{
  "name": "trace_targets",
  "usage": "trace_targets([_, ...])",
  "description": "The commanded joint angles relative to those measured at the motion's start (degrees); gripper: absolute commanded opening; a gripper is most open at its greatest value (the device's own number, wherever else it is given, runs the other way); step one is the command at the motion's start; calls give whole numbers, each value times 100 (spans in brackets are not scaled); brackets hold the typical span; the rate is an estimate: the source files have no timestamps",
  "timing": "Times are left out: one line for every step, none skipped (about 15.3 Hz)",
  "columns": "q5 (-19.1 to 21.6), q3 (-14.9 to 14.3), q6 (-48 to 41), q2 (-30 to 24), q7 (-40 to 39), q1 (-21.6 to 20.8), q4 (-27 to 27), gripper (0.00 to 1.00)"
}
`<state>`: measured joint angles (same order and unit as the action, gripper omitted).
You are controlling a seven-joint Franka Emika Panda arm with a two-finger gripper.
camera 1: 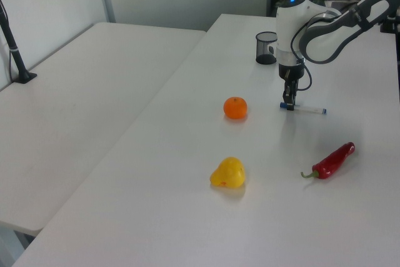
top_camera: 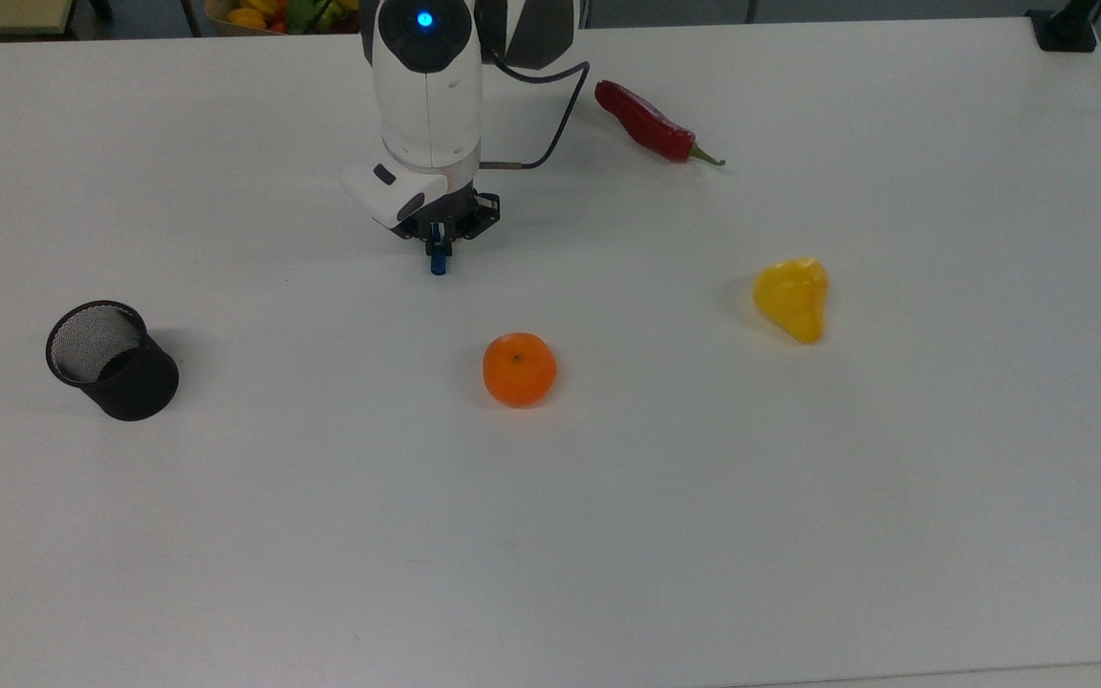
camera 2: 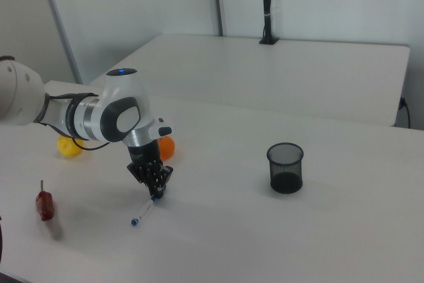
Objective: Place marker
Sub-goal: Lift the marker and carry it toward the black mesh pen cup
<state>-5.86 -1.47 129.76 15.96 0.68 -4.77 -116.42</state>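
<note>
The marker (camera 1: 307, 110) is a slim white pen with a blue cap. In the left view it lies across the table (top_camera: 799, 535) to the right of my gripper (camera 1: 287, 104). In the top view its blue cap (top_camera: 437, 264) sticks out below my gripper (top_camera: 438, 245), and the arm covers the white body. My gripper (camera 2: 157, 191) points down and is shut on the cap end of the marker (camera 2: 143, 213). The marker's far end rests on the tabletop.
A black mesh cup (top_camera: 111, 361) stands upright at the top view's left. An orange (top_camera: 519, 369) lies just below the gripper there, a yellow pepper (top_camera: 792, 298) to the right, and a red chili (top_camera: 651, 124) at the upper right. The table's near half is bare.
</note>
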Motion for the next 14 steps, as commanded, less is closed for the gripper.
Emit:
trace_targets([-47, -2, -55, -180, 134, 3, -74, 0])
trace_targets([-47, -2, -151, -268, 134, 3, -65, 0])
trace_targets([-39, -2, -248, -356, 143, 3, -48, 0])
trace_targets([-38, -2, -432, -470, 143, 11, 31, 0])
trace_targets([-30, -2, -686, -532, 143, 38, 144, 0])
trace_targets([-12, -2, -932, -558, 143, 64, 302, 0])
trace_targets([5, 7, -1108, -602, 143, 90, 469, 0])
trace_targets([92, 7, -1249, -655, 134, 99, 601, 0])
trace_targets([224, -2, -1390, -734, 117, 99, 742, 0])
trace_targets([321, -2, -1566, -795, 90, 99, 874, 0])
trace_targets([391, -11, -1767, -839, 90, 117, 1049, 0])
trace_targets([453, -11, -1978, -883, 81, 152, 1216, 0])
trace_targets([515, -11, -2189, -910, 72, 178, 1383, 0])
trace_targets([602, -19, -2409, -919, 72, 179, 1602, 0])
